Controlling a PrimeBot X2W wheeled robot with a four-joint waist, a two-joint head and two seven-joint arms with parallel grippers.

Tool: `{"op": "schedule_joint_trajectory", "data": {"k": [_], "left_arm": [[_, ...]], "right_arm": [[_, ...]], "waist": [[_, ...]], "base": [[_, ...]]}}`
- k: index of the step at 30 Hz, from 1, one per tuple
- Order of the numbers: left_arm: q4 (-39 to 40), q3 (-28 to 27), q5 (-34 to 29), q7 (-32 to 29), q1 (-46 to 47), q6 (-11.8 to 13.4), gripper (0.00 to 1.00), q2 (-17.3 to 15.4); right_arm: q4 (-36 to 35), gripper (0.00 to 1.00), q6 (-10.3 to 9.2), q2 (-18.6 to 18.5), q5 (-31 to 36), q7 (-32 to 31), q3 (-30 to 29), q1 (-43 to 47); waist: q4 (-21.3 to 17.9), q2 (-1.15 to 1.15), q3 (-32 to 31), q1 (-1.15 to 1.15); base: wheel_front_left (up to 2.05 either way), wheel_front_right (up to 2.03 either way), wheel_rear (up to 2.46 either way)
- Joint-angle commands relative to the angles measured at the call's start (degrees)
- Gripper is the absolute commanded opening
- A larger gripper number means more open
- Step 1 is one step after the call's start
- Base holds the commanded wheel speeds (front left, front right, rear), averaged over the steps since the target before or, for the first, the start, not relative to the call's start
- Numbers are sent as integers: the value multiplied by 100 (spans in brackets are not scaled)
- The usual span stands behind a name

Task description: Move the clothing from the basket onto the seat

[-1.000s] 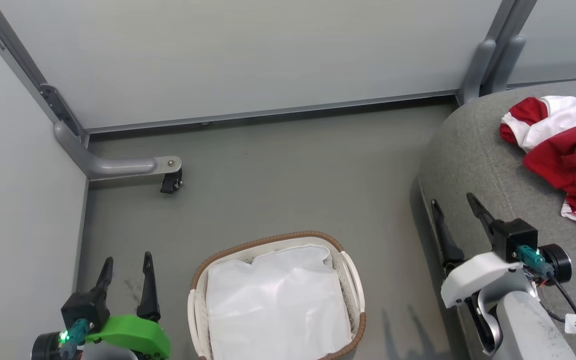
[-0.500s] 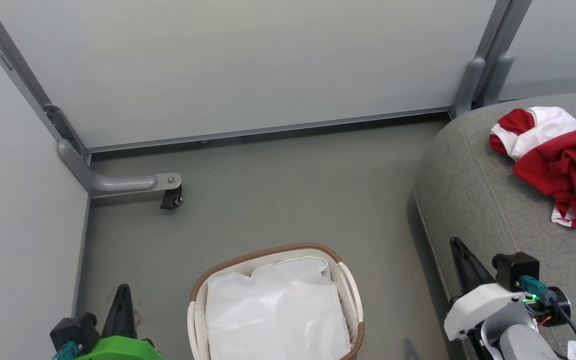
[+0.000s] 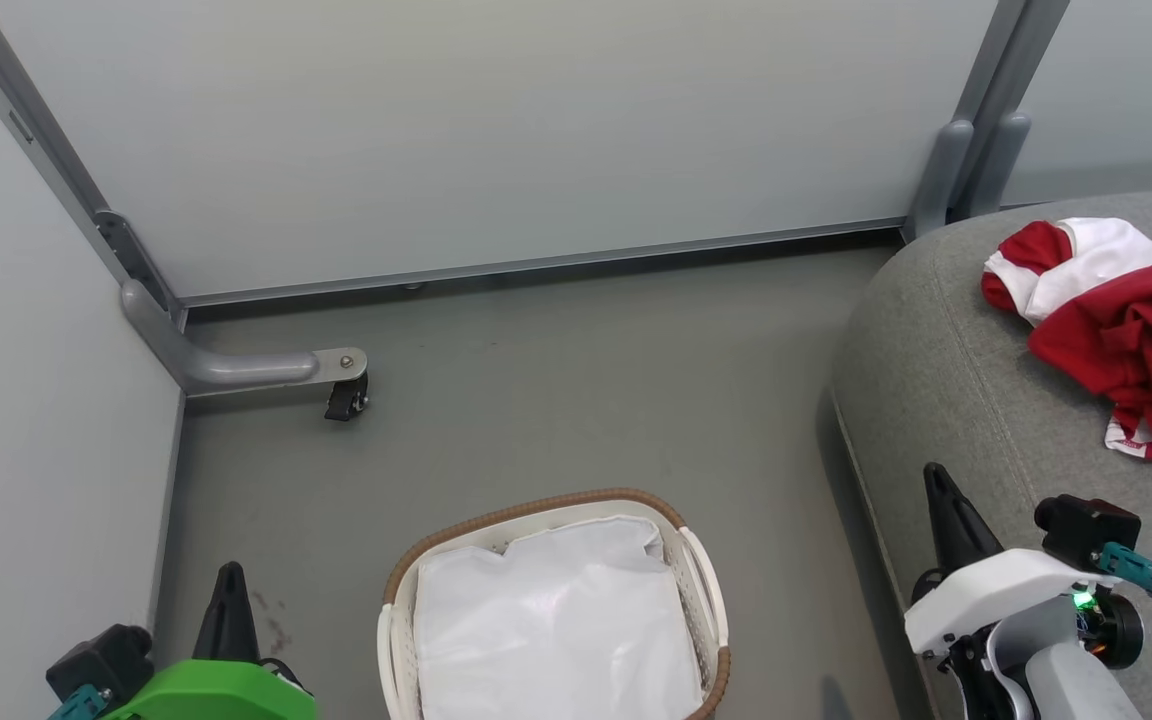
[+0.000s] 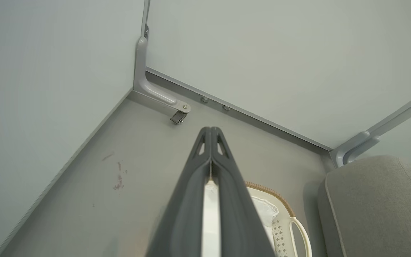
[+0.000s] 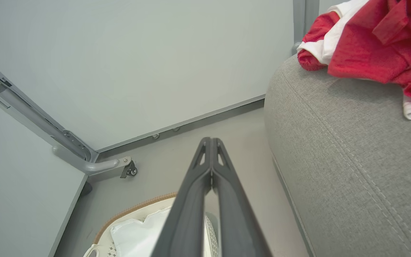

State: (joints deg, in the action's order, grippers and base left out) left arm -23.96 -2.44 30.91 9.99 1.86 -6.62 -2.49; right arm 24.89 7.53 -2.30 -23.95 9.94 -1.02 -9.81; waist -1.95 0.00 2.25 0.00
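Observation:
The red and white clothing [image 3: 1126, 325] lies crumpled on the grey seat [image 3: 946, 380] at the right, and it lies at the upper right in the right wrist view [image 5: 373, 46]. On the floor at bottom centre stands the white basket [image 3: 706, 570] with its brown woven rim, holding just its plain white liner [image 3: 551, 620]. My left gripper [image 3: 231, 585] is at the lower left, shut with nothing in it, fingertips together [image 4: 211, 130]. My right gripper [image 3: 936, 480] is at the lower right by the seat's edge, also shut and empty [image 5: 211, 141].
Pale partition walls [image 3: 496, 130] close the back and left. A grey metal foot with a small black caster [image 3: 344, 395] juts onto the grey floor [image 3: 556, 390] at the left. A second post [image 3: 976, 150] stands behind the seat.
Both grippers have gone from open to shut and dropped lower in the head view. The camera has tilted a little, shifting the whole scene downward.

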Motion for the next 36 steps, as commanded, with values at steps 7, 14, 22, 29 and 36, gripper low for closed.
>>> {"op": "schedule_joint_trajectory", "data": {"k": [7, 14, 22, 29, 36], "left_arm": [[211, -70, 767, -190, 172, -29, 0, -28], [298, -104, 1315, -340, 208, -35, 0, -31], [387, -144, 1928, -504, 241, -44, 0, -34], [461, -178, 2399, -638, 271, -50, 0, -37], [525, -209, 2859, -761, 300, -57, 0, -39]], "right_arm": [[-228, 0, -2, -34, -854, -190, -78, 23], [-320, 0, -2, -39, -1467, -337, -127, 60], [-422, 0, -3, -43, -2146, -505, -181, 102], [-501, 0, -3, -47, -2674, -633, -224, 132], [-576, 0, -3, -51, -3180, -757, -266, 161]], "waist": [[14, 0, -14, 0], [26, 0, -28, 0], [41, 0, -43, 0], [53, 0, -56, 0], [66, 0, -70, 0]], "base": [[0, 0, 0], [0, 0, 0], [0, 0, 0], [0, 0, 0], [0, 0, 0]]}}
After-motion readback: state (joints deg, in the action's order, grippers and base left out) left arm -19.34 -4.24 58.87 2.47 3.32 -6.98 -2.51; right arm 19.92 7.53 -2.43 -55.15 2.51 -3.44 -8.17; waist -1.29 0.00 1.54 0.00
